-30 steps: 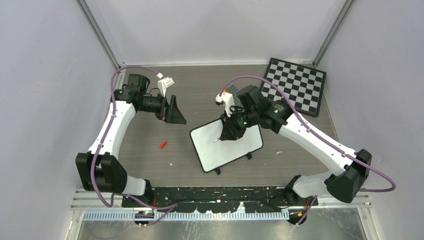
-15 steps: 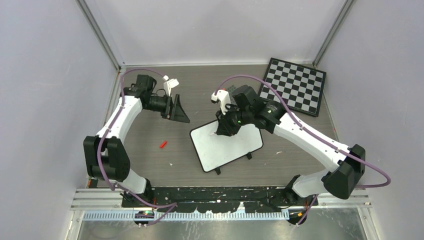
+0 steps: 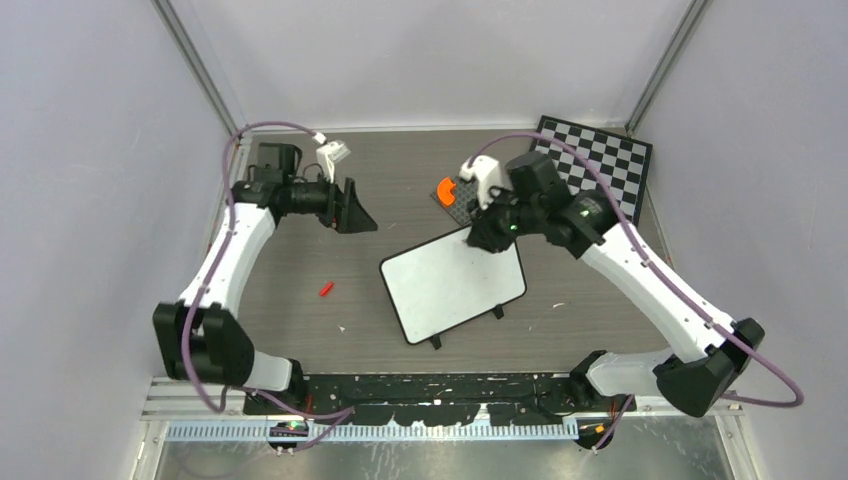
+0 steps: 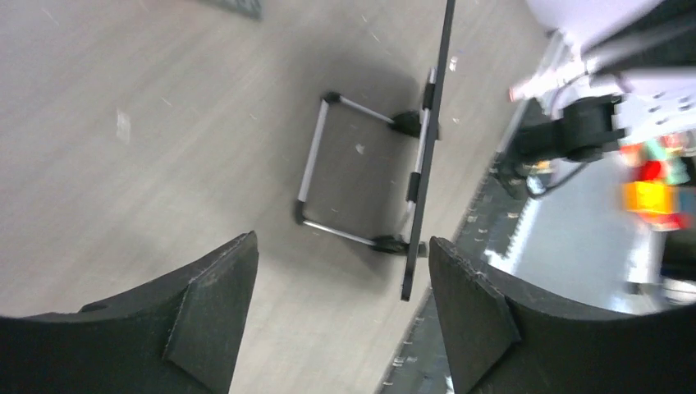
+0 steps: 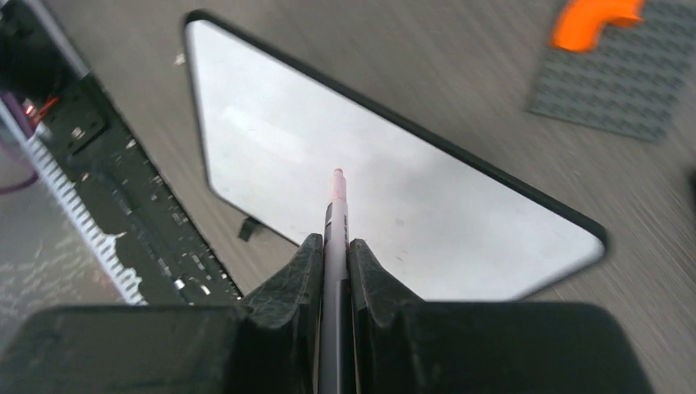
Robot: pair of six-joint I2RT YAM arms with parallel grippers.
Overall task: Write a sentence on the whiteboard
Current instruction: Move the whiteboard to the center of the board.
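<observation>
Top view: you have the small white rectangular whiteboard [image 3: 452,285] with rounded corners and a thin black rim lying skewed on the grey-brown wood-grain table [image 3: 300,330], its face plain white. The right gripper [image 3: 487,232] hangs over the whiteboard's far edge. The left gripper [image 3: 352,207] sits well left of the whiteboard and beyond it, fingers spread. A small red piece [image 3: 326,289] lies left of the whiteboard. A grey square mat [image 3: 455,192] carrying an orange shape lies just past its far edge, and a black-and-white checkered chessboard [image 3: 595,170] lies further off to the far right. Left wrist view: left gripper [image 4: 341,242] wide, nothing between the fingers; whiteboard [image 4: 438,74] seen edge-on on its wire feet. Right wrist view: right gripper [image 5: 334,246] pinched narrow on a slim pale marker [image 5: 336,205] with a pinkish tip, aimed over the whiteboard [image 5: 460,205]. The tip does not touch. The mat [image 5: 611,82] lies beyond the whiteboard.
</observation>
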